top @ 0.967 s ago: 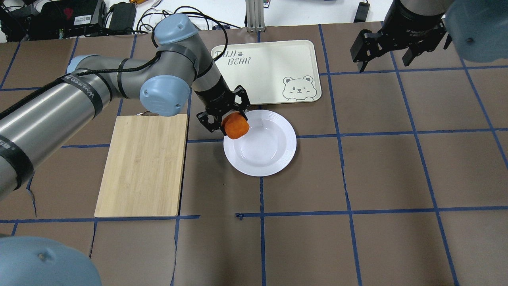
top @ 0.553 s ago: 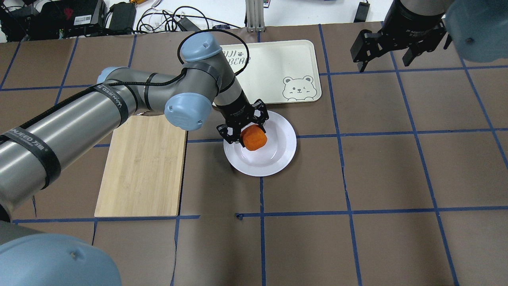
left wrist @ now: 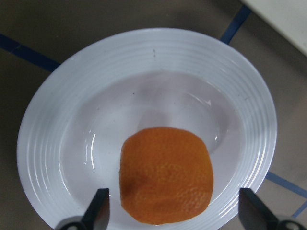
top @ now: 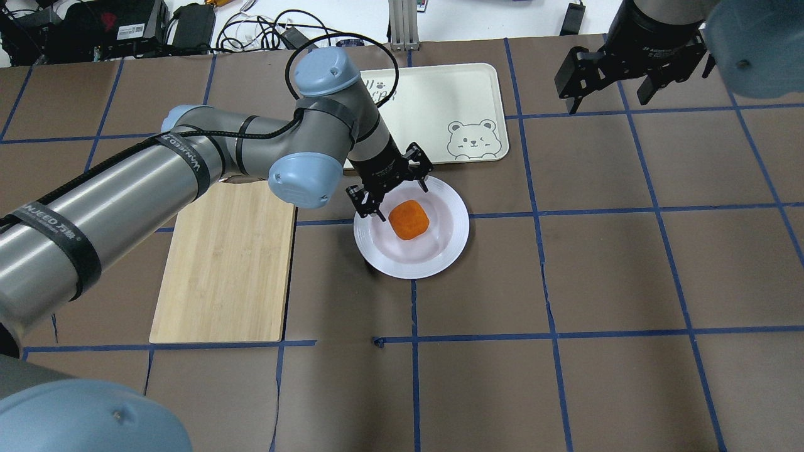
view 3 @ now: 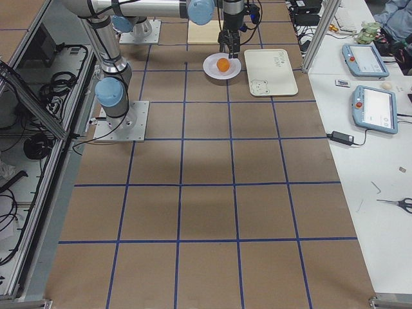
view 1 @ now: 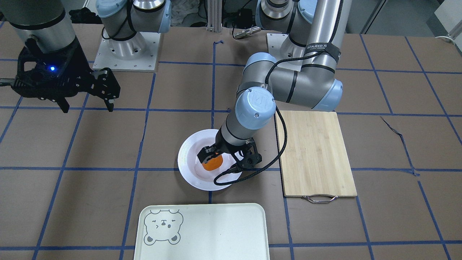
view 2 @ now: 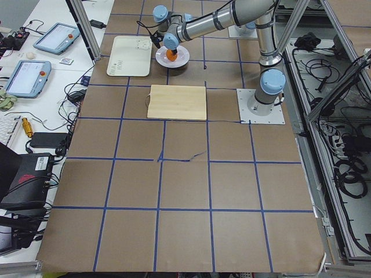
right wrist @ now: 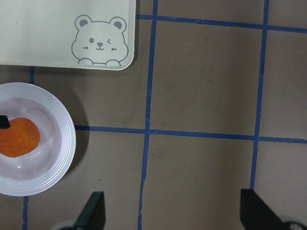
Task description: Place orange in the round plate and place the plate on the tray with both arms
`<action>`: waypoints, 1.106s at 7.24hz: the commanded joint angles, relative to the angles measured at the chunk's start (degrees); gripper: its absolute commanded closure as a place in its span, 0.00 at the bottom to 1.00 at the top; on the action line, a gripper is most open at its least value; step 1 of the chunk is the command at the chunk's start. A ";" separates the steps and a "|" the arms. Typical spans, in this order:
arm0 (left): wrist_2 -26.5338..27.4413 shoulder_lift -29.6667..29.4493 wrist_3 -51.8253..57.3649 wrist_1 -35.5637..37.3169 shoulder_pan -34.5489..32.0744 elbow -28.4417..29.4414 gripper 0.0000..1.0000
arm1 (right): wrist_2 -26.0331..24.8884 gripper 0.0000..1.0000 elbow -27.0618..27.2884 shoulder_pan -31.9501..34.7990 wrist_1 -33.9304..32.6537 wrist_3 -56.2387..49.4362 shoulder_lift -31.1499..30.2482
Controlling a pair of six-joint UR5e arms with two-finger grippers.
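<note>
The orange (top: 409,220) lies in the well of the white round plate (top: 453,243), free of any grip. My left gripper (top: 402,199) stands open just over it, and its fingers (left wrist: 98,207) show wide apart on either side of the orange (left wrist: 165,175) above the plate (left wrist: 53,110). The pale tray (top: 440,103) with the bear face lies just beyond the plate, bare. Far to the right, my right gripper (top: 612,85) hangs open and holds nothing. Its wrist view shows the plate (right wrist: 64,143), the orange (right wrist: 17,136) and a corner of the tray (right wrist: 62,28).
A bamboo cutting board (top: 226,263) with a metal handle (view 1: 319,198) lies left of the plate, under my left arm. Brown paper with blue tape lines covers the table. Cables and electronics sit past the far edge.
My left gripper carried the orange rightward over the plate's well, then opened. The orange now rests in the plate. The right arm has not moved.
</note>
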 commanded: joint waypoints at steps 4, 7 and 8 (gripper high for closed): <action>17.12 5.96 17.25 -25.16 14.16 12.31 0.00 | 0.09 0.00 0.00 -0.17 -0.14 0.00 0.18; 19.21 7.02 17.60 -25.03 19.90 13.02 0.00 | 10.94 0.00 -0.36 -0.88 -1.02 4.28 4.11; 18.36 7.63 20.47 -25.03 19.82 12.68 0.00 | 11.33 0.00 -0.26 -0.27 -0.93 8.05 6.05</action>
